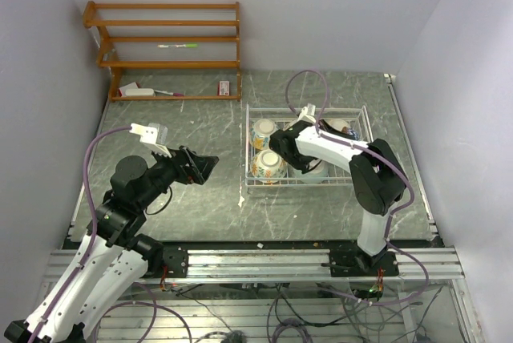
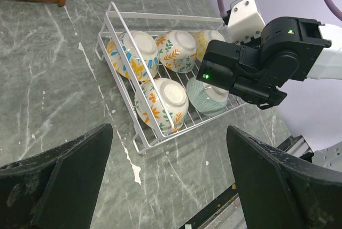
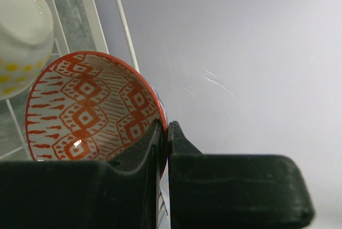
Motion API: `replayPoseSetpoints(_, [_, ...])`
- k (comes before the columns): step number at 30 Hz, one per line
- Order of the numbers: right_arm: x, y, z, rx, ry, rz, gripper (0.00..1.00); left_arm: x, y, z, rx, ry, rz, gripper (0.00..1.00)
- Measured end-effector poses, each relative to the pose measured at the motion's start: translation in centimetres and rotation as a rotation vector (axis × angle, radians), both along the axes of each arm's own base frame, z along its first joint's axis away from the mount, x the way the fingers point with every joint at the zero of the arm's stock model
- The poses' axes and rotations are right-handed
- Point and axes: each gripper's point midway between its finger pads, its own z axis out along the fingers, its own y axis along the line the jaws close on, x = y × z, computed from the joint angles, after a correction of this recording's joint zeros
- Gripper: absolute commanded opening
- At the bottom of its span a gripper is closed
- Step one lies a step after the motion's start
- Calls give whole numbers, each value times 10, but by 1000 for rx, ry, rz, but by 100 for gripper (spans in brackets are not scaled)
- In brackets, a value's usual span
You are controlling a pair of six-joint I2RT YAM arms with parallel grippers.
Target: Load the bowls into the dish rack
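Observation:
The white wire dish rack [image 1: 250, 185] stands right of the table's middle; it also shows in the left wrist view [image 2: 113, 12]. Floral bowls [image 1: 263, 131] [image 1: 268, 164] lie in its left part. The left wrist view shows three floral bowls [image 2: 133, 52] [image 2: 176, 50] [image 2: 163, 100], a yellow-dotted one [image 2: 206, 37] and the pale teal one [image 2: 207, 96]. My right gripper [image 3: 164, 127] is shut on the rim of the reddish-brown patterned bowl [image 3: 91, 106], over the rack's far right part [image 1: 341, 127]. My left gripper [image 1: 210, 163] is open and empty, left of the rack.
A brown wooden shelf unit [image 1: 168, 46] stands at the back left with small items on its lowest shelf. The right arm's black elbow [image 2: 251, 68] hangs over the rack. A white smear [image 2: 134, 171] marks the table by the rack's near corner.

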Motion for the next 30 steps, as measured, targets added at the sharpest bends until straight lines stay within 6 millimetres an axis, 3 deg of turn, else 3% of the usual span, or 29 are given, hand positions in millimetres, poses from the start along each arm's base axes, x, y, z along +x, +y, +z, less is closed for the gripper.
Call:
replayPoseSetpoints(11, [-5,-21,-10,-20,34,-54,0,-2,1,-1,3,4,0,98])
replayPoseSetpoints(30, [-3,-32,-37,-102,120,-84,0,-2,2,-4,8,13,3,98])
